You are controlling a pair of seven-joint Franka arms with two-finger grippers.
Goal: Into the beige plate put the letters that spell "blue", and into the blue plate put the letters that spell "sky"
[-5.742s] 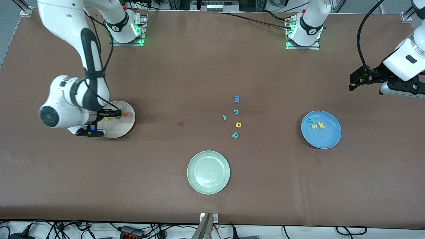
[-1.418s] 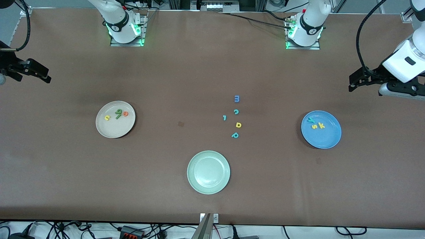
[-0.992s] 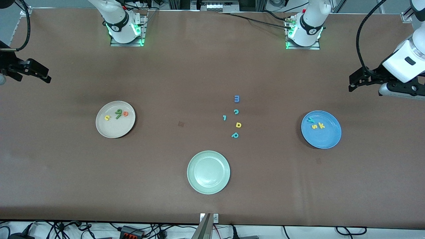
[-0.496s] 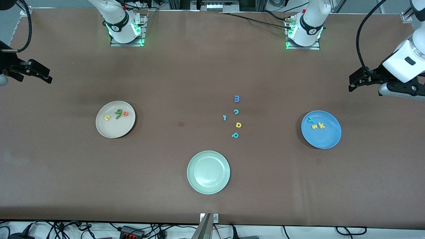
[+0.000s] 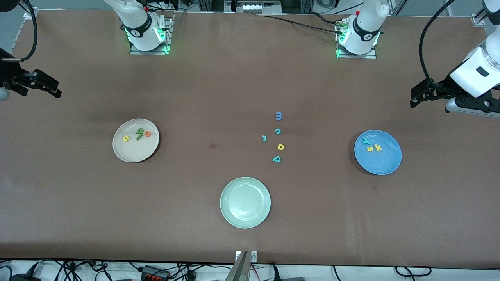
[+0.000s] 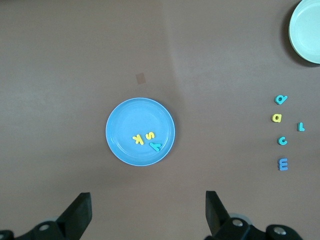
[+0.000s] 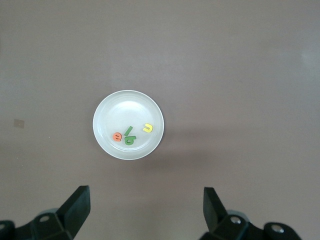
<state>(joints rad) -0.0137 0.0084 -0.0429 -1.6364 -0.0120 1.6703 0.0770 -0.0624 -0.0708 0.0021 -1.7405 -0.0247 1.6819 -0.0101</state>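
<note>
Your right hand [image 5: 41, 84] hangs open and empty over the desk [image 5: 195, 89] at its own end. The beige plate [image 5: 133, 152] beside it holds the letters that spell "blue" [image 5: 138, 134]. Mid-desk sit a pale green plate [image 5: 245, 218] and five spare letters [image 5: 277, 137]. The blue plate [image 5: 381, 162] holds the letters that spell "sky" [image 5: 372, 145]. Your left hand [image 5: 424, 93] waits open above its end.

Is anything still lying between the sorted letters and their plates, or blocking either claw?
Nothing visible does. The b, l, u, e letters already lie in the beige plate, and s, k, y in the blue plate. Left claw and right claw hang open, empty, at the table's ends.
</note>
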